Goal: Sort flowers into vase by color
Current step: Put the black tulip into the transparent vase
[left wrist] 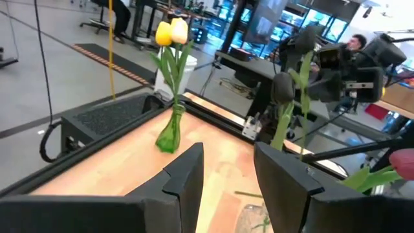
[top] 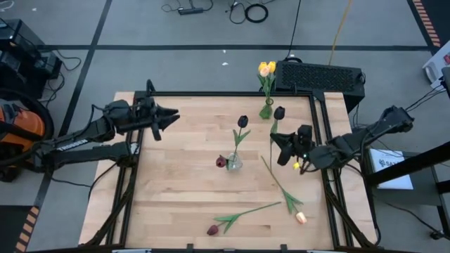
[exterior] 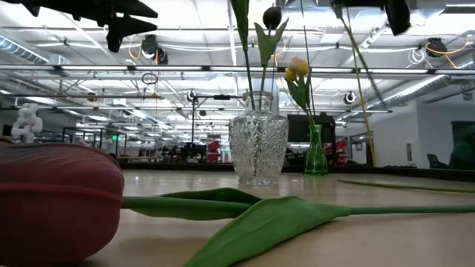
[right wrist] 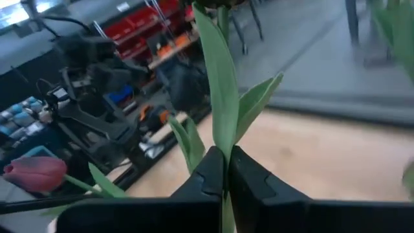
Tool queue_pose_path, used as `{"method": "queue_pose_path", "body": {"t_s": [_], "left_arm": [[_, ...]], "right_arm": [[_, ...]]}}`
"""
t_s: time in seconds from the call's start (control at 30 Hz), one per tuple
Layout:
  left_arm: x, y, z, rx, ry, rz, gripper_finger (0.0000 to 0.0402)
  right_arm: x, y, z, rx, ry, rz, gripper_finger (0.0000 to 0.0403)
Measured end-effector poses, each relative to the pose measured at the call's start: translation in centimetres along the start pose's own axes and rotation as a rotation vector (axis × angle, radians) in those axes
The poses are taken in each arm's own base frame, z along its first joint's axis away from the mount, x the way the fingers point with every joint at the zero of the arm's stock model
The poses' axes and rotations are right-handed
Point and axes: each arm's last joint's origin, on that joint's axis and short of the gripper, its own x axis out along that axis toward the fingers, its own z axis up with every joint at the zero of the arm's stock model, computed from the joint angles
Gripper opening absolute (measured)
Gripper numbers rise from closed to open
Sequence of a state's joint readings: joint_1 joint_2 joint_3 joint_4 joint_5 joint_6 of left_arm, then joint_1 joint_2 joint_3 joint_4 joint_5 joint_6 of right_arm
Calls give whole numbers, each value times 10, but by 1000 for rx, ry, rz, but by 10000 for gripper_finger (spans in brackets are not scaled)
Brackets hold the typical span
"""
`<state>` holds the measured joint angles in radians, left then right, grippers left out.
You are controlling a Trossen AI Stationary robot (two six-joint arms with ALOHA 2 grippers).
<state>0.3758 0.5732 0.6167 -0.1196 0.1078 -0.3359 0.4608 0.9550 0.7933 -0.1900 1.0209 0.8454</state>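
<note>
My right gripper [top: 276,145] is shut on a dark tulip [top: 279,112] above the table's right half, right of the clear glass vase [top: 234,163]. That vase holds a dark tulip [top: 242,121], and a maroon head [top: 221,161] leans at its rim. A green vase [top: 266,109] at the far edge holds yellow tulips [top: 266,68]. A peach tulip [top: 301,218] and a maroon tulip [top: 213,230] lie flat near the front. My left gripper [top: 167,117] is open and empty over the far left. My right gripper pinches the dark tulip's green stem [right wrist: 224,165] between its two fingers, just where the leaves [right wrist: 220,97] branch off. The fingers come about level from the table's right side and lie across the stem. The tulip is lifted clear, near upright, head up.
A black keyboard-like box [top: 320,76] lies beyond the far right corner. A black frame rail [top: 211,94] runs round the table. In the low view the maroon head [exterior: 59,200] and its leaf [exterior: 260,222] lie close to the front edge. The table's left half shows bare wood [top: 176,183].
</note>
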Motion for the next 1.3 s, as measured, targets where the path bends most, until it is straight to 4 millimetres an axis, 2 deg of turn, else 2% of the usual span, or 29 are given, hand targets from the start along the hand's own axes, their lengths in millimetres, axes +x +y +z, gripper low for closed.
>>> {"method": "queue_pose_path", "body": {"t_s": [0.43,0.63,0.83,1.3], "left_arm": [[0,-2,-1,1,11,-22,144],[0,-3,-1,1,16,-36,144],[0,-3,-1,1,16,-36,144],[0,-3,-1,1,16,-35,144]], "right_arm": [[19,50,-15,-331,-193,147,2],[30,62,-22,-321,-272,205,2],[42,69,-19,-281,-377,327,2],[71,63,-35,-293,-350,320,2]]}}
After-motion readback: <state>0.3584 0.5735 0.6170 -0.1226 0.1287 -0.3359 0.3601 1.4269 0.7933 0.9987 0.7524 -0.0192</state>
